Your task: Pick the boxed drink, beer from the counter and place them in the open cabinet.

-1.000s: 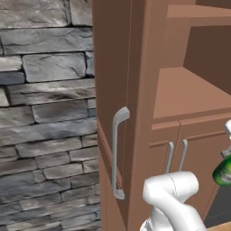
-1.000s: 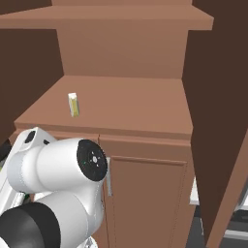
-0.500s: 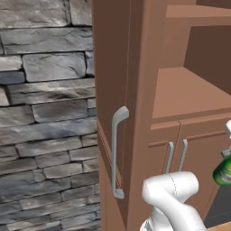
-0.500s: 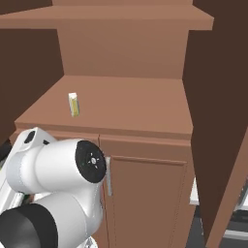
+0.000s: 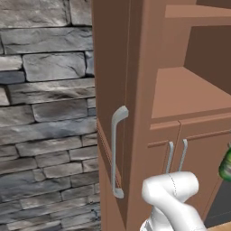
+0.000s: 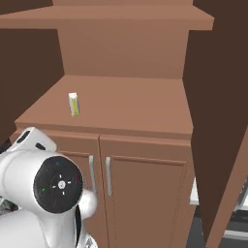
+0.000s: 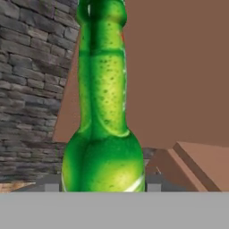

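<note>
Left base view: the tall reddish-brown wooden open cabinet (image 5: pixel 135 90) spans the centre and right of the frame, its side door carrying a curved silver bar handle (image 5: pixel 116 151) at centre left. A grey stone wall (image 5: pixel 45 113) covers the left. At the right edge, mid-low, a sliver of the slim green glass beer bottle (image 5: pixel 226 166) shows.

Right base view: a small white boxed drink carton with yellow markings (image 6: pixel 73 103) stands upright on the cabinet's shelf, upper left of centre, above the two lower doors.

Hand view: the green bottle fills the centre, neck rising to the top, body just above the bottom edge between the gripper (image 7: pixel 103 188) tips, which look clamped on it.
</note>
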